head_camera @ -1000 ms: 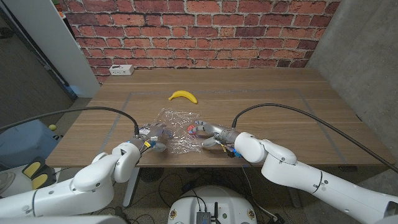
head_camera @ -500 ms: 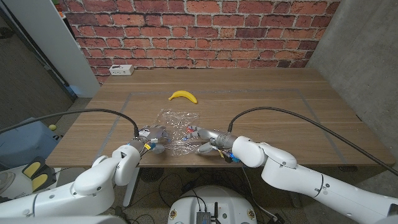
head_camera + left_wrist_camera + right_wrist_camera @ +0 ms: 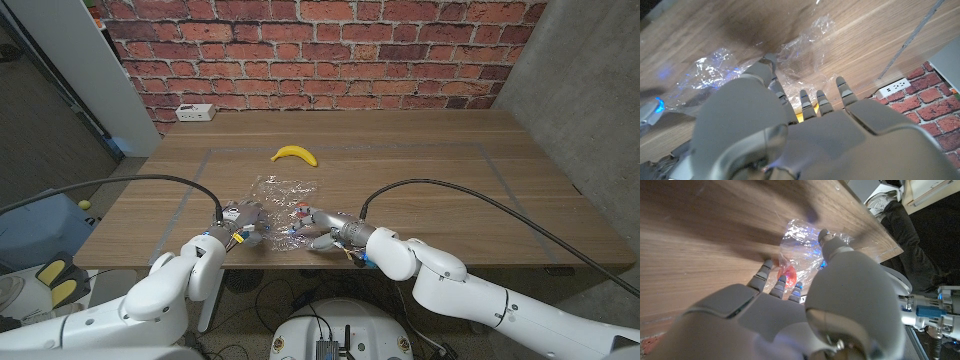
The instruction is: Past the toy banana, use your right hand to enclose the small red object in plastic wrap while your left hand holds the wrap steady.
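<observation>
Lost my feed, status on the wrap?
Left hand presses plastic wrap. Right hand folds wrap over red object. Banana well clear.

The wooden table [image 3: 430, 160] carries a yellow toy banana [image 3: 295, 153], a crumpled sheet of clear plastic wrap [image 3: 282, 192] nearer the front edge, and a white power strip [image 3: 194, 112] at the far left corner.

A wooden table [image 3: 420, 150] marked with a faint taped rectangle stands against a red brick wall [image 3: 320, 50], where a white power strip [image 3: 195, 112] lies at the far left corner. A grey concrete wall [image 3: 585, 90] rises at right. A white panel [image 3: 90, 70] leans at left above dark carpet, near a blue bin [image 3: 40, 225]. Cables trail on the floor beneath the table's near edge.
</observation>
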